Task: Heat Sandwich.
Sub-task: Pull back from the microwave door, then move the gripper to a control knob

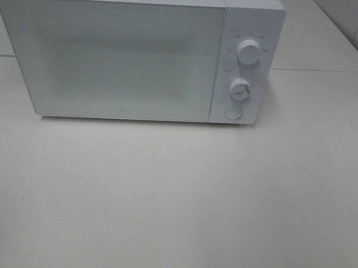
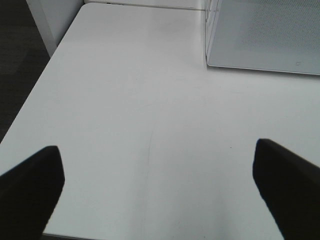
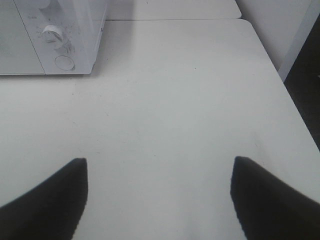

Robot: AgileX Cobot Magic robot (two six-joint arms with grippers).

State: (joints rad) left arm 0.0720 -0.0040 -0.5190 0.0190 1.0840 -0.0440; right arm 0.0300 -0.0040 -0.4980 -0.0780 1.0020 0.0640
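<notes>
Microwave (image 1: 111, 57) placement in the exterior high view: one unit stands toward 12 o'clock on the table (image 1: 175, 200), door (image 1: 110, 60) closed and facing the arms, which leaves the bare surface toward 6 o'clock free as working room. The control panel sits at 3 o'clock of the door and carries two knobs, the upper knob (image 1: 249, 53) and the lower knob (image 1: 239, 89), with one round button (image 1: 232, 112) at 6 o'clock of the lower knob; this side is probably the right arm's to reach. No gripper and no sandwich appear in this view, and the frosted door does not reveal whether the sandwich is inside. Left wrist view: one left gripper (image 2: 156, 145) hangs above bare table with its two dark fingers spread wide and nothing between them; one corner of the microwave door lies ahead of it. Right wrist view: one right gripper (image 3: 158, 160) is likewise released and empty, two fingers apart over the table, the panel end of the microwave ahead with one knob and the button clearly showing. Sandwich count across all three views: none visible.
</notes>
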